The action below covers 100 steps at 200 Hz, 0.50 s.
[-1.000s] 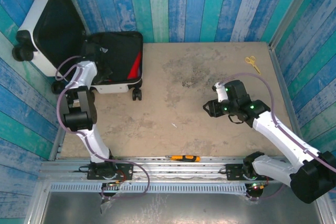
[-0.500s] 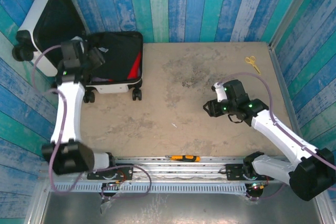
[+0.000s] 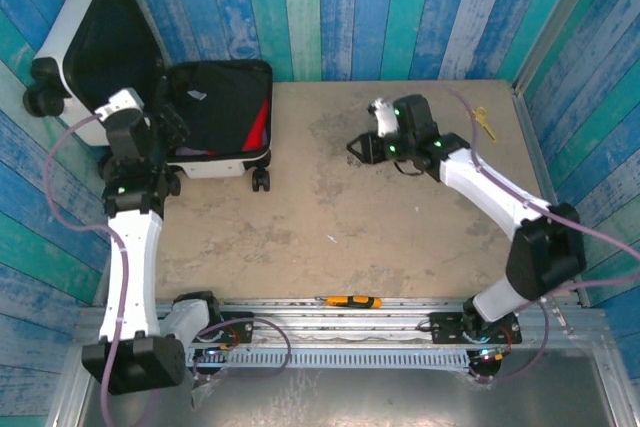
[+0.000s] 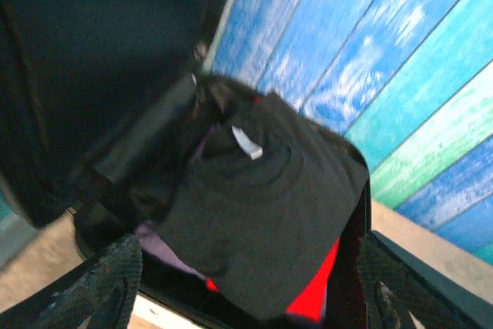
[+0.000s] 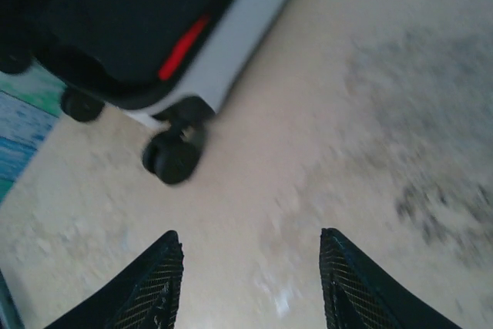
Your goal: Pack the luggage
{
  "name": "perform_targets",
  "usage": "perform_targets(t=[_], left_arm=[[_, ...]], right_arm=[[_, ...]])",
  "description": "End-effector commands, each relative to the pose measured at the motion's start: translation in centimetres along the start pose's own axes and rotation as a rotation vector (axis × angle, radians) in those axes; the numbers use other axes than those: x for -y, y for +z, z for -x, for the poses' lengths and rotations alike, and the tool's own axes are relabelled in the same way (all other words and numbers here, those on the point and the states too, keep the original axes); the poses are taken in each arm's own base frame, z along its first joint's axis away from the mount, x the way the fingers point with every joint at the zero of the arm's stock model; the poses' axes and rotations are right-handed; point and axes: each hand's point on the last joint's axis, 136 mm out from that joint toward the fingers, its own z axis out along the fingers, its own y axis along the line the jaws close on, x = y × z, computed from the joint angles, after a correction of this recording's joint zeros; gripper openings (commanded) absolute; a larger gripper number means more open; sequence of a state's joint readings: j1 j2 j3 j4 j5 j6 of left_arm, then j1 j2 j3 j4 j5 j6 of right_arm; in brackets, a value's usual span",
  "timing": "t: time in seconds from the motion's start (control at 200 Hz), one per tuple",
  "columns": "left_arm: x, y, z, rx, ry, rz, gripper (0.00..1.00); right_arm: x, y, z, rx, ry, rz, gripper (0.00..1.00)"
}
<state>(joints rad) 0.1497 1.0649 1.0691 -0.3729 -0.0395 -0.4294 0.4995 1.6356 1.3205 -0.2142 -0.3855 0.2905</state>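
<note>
Bare table (image 3: 350,227) lies open; the luggage (image 3: 100,47) crowds the far-left corner.

Luggage (image 5: 231,48) blurred, cropped at top edge; yellow scissors (image 3: 487,129) too small for detail.

I see blue and teal plank walls (image 3: 350,7) on three sides. The beige floor (image 3: 400,237) is stained.

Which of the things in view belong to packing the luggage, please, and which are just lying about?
Belong: luggage; dark clothing inside it; red item beside that.
Lying about: yellow scissors; orange cutter at the near edge.
</note>
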Motion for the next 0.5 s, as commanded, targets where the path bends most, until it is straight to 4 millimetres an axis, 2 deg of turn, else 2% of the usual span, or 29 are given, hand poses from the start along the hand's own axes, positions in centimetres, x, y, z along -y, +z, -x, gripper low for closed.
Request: perform_targets(t=[0.0,0.095,0.12,0.3,0.401,0.496], left_arm=[[2.5,2.1,0.0,-0.026,-0.055,-0.130,0.74],[4.5,4.2,0.7,-0.054,-0.061,-0.191,0.73],[4.9,5.5,0.3,-0.077,-0.056,-0.192,0.73],[9.9,10.9,-0.1,-0.122,0.041,-0.219,0.73],[11.3,14.6,-1.3,-0.176,0.070,-0.210,0.72],[11.7,18.3,-2.4,-0.216,0.110,-0.168,0.71]], right_arm=[[-1.8,0.8,0.9,0.023,0.011,0.085,0.49],[-1.4,0.5,-0.2,0.035,0.016,0.070,0.49],[-1.1,0.4,-0.7,0.034,0.015,0.059,0.49],[0.3,-1.6,-3.6,0.016,-0.032,-0.023,0.50],[0.7,-3.1,-4.8,0.015,-0.067,-0.061,0.51],[0.9,-4.6,-5.6,0.025,-0.096,-0.089,0.51]])
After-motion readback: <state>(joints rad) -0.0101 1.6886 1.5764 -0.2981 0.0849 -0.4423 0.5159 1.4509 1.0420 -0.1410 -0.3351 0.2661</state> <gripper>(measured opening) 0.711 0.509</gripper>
